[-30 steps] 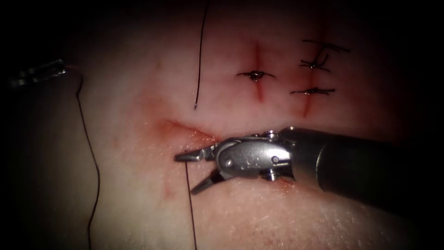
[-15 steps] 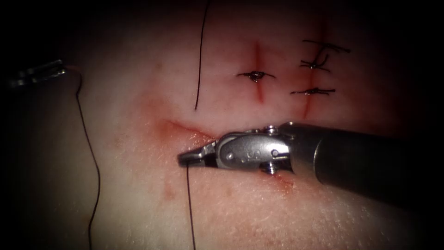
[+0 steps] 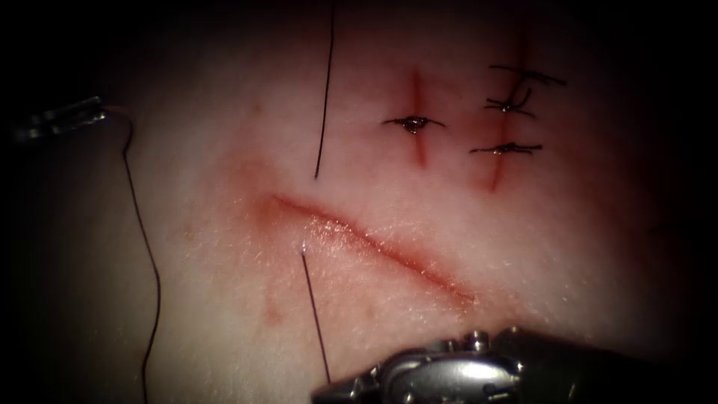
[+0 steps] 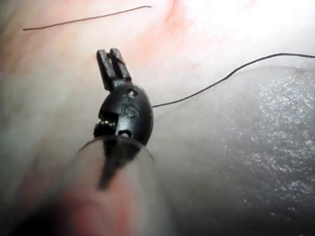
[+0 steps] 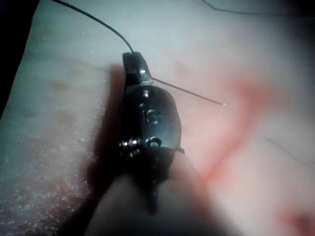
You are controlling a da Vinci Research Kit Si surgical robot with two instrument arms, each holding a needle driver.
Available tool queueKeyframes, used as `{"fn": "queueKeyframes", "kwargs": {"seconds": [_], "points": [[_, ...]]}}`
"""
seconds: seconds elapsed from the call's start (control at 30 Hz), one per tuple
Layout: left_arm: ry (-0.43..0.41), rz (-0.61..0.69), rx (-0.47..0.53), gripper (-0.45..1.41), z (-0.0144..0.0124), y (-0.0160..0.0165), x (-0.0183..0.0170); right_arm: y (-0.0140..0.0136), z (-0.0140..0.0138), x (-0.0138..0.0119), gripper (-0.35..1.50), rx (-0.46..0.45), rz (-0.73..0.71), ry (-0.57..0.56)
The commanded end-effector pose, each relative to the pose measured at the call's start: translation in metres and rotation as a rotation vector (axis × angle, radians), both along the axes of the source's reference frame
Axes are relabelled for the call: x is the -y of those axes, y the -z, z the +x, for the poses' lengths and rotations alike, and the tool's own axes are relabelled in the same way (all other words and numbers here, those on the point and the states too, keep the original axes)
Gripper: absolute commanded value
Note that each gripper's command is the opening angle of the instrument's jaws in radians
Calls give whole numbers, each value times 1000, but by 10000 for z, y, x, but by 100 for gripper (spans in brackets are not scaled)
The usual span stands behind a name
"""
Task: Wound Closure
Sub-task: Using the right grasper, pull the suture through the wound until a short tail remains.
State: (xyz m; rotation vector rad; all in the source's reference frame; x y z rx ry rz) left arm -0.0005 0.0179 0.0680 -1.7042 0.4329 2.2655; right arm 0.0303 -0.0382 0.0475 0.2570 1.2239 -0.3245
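The tissue (image 3: 224, 314) is the carrying surface, bearing an open slanting cut (image 3: 374, 243) edged with red fluid (image 3: 273, 310). Thread (image 3: 314, 314) emerges from the tissue just left of the cut, and further strands lie across the surface at far left (image 3: 146, 247) and above the cut (image 3: 324, 97). To the upper right lie two shorter cuts with knotted stitches (image 3: 413, 122).

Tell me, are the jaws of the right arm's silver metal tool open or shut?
Shut, on the thin dark thread, which runs taut from the right tool to the pale pink tissue.
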Motion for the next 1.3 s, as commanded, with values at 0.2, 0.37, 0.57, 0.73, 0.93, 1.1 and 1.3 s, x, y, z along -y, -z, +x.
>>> {"fn": "queueKeyframes", "kwargs": {"seconds": [0.2,0.37,0.57,0.73,0.93,1.1,1.3], "points": [[0,1,1,-45,-6,-6,2,18,10,55,-35,-7,54,114],[-1,1,1,-45,-6,-6,2,21,16,71,-18,-37,61,165],[-1,1,1,-45,-6,-6,2,8,18,18,131,-84,113,52],[-1,0,1,-45,-6,-7,2,-7,15,-64,148,-130,37,-43],[-4,1,0,-45,-5,-7,2,-20,15,-110,148,-118,20,-86],[-3,1,0,-45,-5,-7,2,-44,27,-132,145,-95,7,-120],[-3,1,0,-45,-5,-7,2,-77,50,-141,141,-32,-24,-135]]}}
